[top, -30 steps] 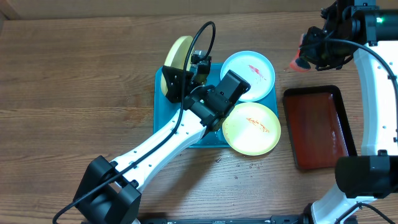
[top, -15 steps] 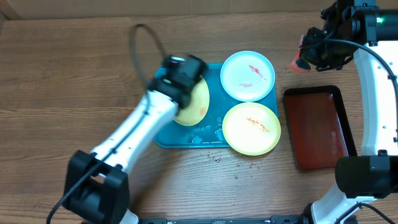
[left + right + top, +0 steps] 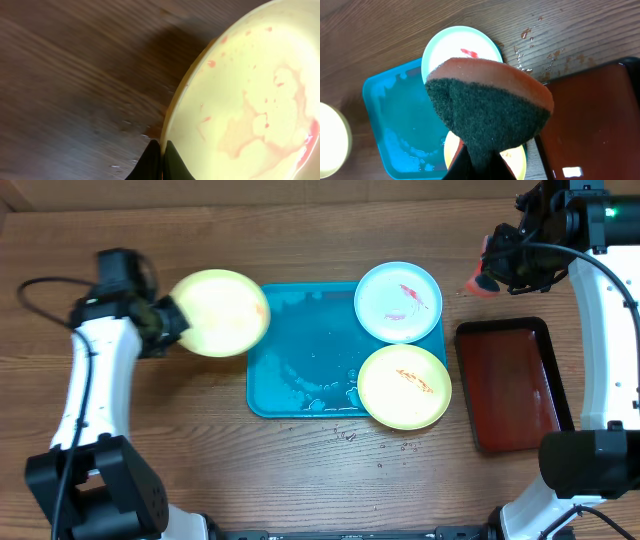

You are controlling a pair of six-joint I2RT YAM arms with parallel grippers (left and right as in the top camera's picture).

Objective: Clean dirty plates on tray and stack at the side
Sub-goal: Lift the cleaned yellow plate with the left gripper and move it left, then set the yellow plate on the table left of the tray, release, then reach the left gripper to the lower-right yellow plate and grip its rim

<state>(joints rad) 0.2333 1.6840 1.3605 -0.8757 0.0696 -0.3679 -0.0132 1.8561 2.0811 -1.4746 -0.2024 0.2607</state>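
My left gripper (image 3: pixel 170 320) is shut on the rim of a yellow-green plate (image 3: pixel 220 312) and holds it over the bare table, just left of the teal tray (image 3: pixel 300 360). In the left wrist view the fingertips (image 3: pixel 161 150) pinch the plate's edge (image 3: pixel 250 90), which carries pale red smears. A light-blue-rimmed plate (image 3: pixel 398 301) with a red smear lies at the tray's far right corner. A second yellow-green plate (image 3: pixel 404 386) with orange smears overhangs the tray's near right corner. My right gripper (image 3: pixel 495 260) hangs high at the back right, shut on an orange-and-green sponge (image 3: pixel 490 105).
A dark red-brown tray (image 3: pixel 512 385) lies on the table to the right of the teal tray. The teal tray's floor is wet with suds, and water drops (image 3: pixel 345 435) dot the wood in front of it.
The left arm has swung left with the yellow-green plate, from over the tray's left part to over the table beside it. The right arm has not moved.
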